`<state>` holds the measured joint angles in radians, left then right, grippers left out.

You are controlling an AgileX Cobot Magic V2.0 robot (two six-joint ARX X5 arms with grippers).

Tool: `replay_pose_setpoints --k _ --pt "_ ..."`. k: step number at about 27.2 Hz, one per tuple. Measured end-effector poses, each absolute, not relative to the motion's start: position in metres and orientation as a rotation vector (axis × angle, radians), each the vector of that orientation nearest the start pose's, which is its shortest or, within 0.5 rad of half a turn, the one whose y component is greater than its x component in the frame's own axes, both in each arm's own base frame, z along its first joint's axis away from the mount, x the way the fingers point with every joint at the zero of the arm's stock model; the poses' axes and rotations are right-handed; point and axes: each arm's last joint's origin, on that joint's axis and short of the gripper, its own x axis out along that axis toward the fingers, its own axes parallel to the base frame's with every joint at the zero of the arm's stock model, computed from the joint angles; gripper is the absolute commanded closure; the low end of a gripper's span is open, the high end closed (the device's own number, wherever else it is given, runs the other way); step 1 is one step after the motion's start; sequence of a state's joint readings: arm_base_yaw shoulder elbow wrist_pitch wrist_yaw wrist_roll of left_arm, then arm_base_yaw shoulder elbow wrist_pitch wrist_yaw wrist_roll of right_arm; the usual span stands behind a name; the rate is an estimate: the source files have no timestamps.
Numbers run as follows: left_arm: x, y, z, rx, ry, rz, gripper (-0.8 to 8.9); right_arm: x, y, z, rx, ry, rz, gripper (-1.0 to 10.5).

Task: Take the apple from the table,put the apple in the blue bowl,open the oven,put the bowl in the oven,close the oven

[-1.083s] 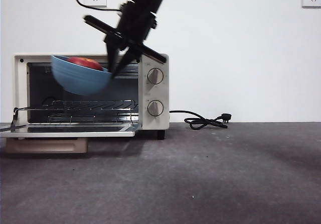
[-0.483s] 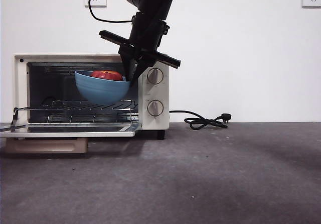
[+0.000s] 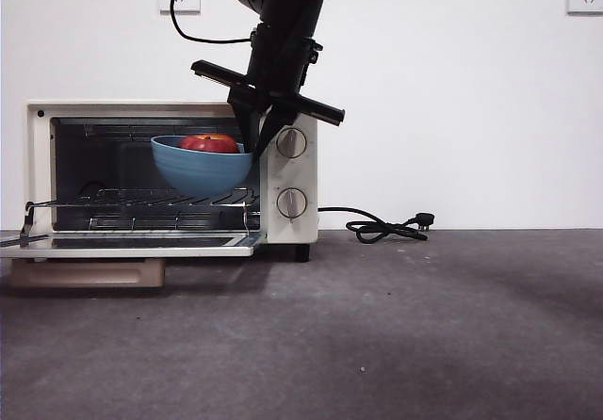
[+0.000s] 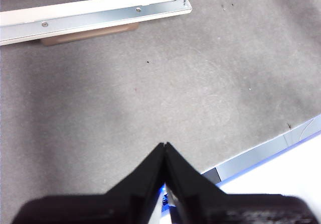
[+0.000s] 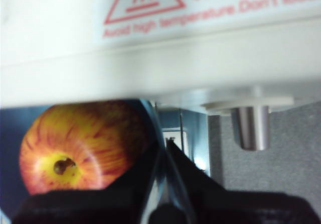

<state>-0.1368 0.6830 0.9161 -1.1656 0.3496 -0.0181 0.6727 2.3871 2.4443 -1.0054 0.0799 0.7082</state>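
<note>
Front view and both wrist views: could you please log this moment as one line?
right gripper: shut on blue bowl rim | apple: in bowl | oven: door open | left gripper: shut, waiting

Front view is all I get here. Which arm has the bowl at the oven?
Observer: The right gripper; its wrist view shows it shut on the bowl's rim, beside the apple.
Operator: Anything legible on the oven top?
Observer: A red heat triangle with a high-temperature warning.
Operator: And the left gripper?
Observer: Shut, holding nothing, above the table's near edge.
</note>
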Motion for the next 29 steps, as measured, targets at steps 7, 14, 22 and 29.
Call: replay_pose_setpoints --k 7,14,22,29 --pt "0.0941 -0.0230 0.3088 -0.116 0.940 -0.442 8.19 0.4004 0.3157 0.2797 0.289 1.025 0.200 9.4" --pt "0.0940 -0.0230 0.3088 -0.117 0.940 -0.442 8.19 0.4016 0.3167 0.2809 0.299 1.009 0.209 7.5" --pt "0.0940 -0.0230 0.3088 -0.114 0.940 -0.444 8.19 0.4025 0.3172 0.2822 0.305 0.993 0.210 7.5" --pt "0.0928 -0.0228 0.3079 -0.111 0.955 -0.445 8.19 0.4018 0.3154 0.2811 0.258 0.988 0.189 7.5"
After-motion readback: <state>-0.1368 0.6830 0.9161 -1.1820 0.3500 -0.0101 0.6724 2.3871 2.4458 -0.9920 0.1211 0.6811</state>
